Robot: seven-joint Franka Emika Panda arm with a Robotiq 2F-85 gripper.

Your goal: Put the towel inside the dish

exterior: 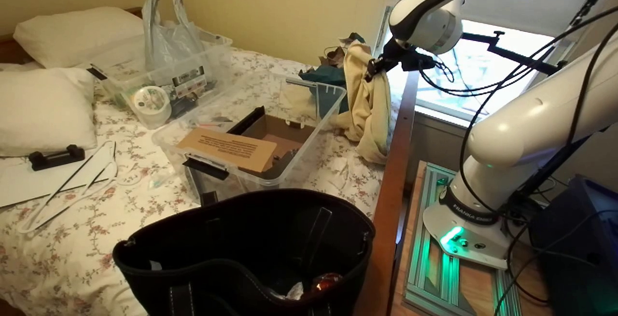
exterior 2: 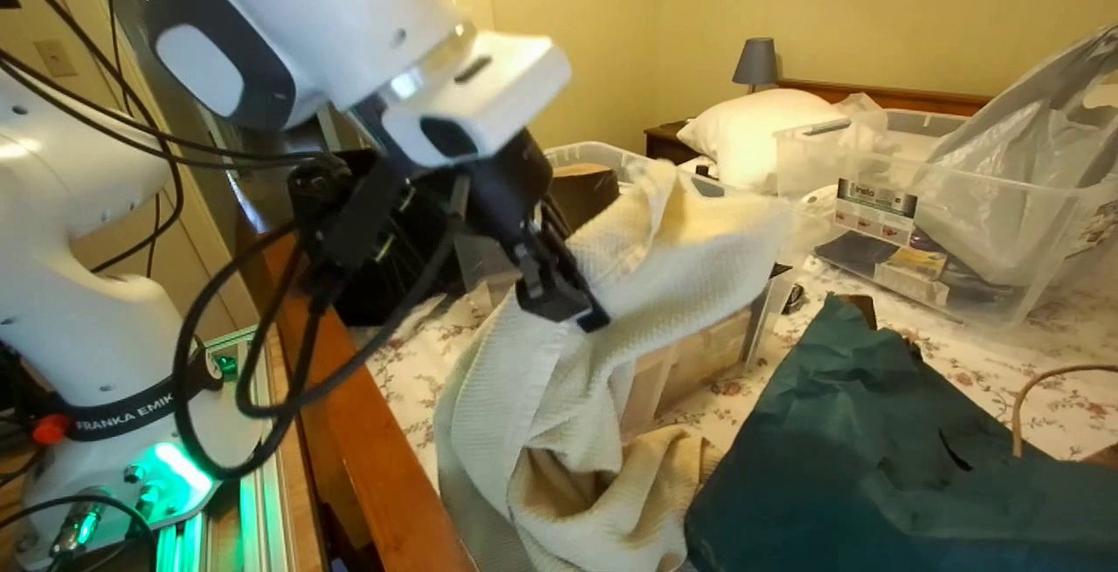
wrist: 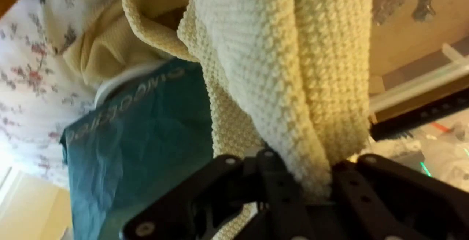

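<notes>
Towel (exterior 2: pixel 541 380), cream, nubbly-textured, drooping in loose folds, its upper part pinched by the claw (wrist: pixel 307 168)

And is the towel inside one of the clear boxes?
No, in an exterior view the hand grips the cream towel outside, beside the nearer clear box.

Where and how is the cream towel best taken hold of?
Probably by the raised fold of the towel, slanting down from the side of the robot base, jaws closing across it. The lower part lies crumpled on the bed, while the fold is narrow enough to pinch; the wrist view shows the end effector gripping it there.
</notes>
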